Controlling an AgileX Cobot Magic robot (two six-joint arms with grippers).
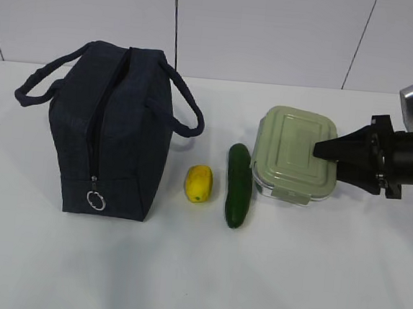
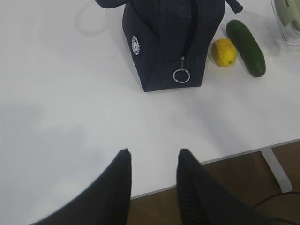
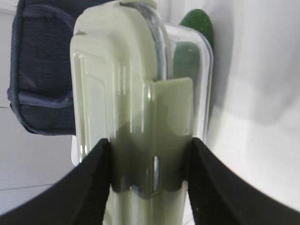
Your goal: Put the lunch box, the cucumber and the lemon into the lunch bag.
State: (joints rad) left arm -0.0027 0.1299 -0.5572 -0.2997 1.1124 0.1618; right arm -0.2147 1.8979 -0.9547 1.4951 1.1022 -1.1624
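- lunch box [image 1: 296, 155] is held above the white surface [image 1: 195, 284], right of the cucumber [image 1: 238, 184].
- right claw [image 3: 150, 154] grips the lunch box's right end, a finger on either side of the lid's clasp.
- lemon [image 1: 198, 183] lies between the cucumber and the lunch bag [image 1: 111, 132], whose zipper is open.
- left claw [image 2: 152, 161] hangs released above the surface's edge, apart from the bag.

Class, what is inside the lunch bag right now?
Nothing can be seen: the lunch bag stands unzipped but still hides its interior. The lemon and cucumber lie outside, beside it.
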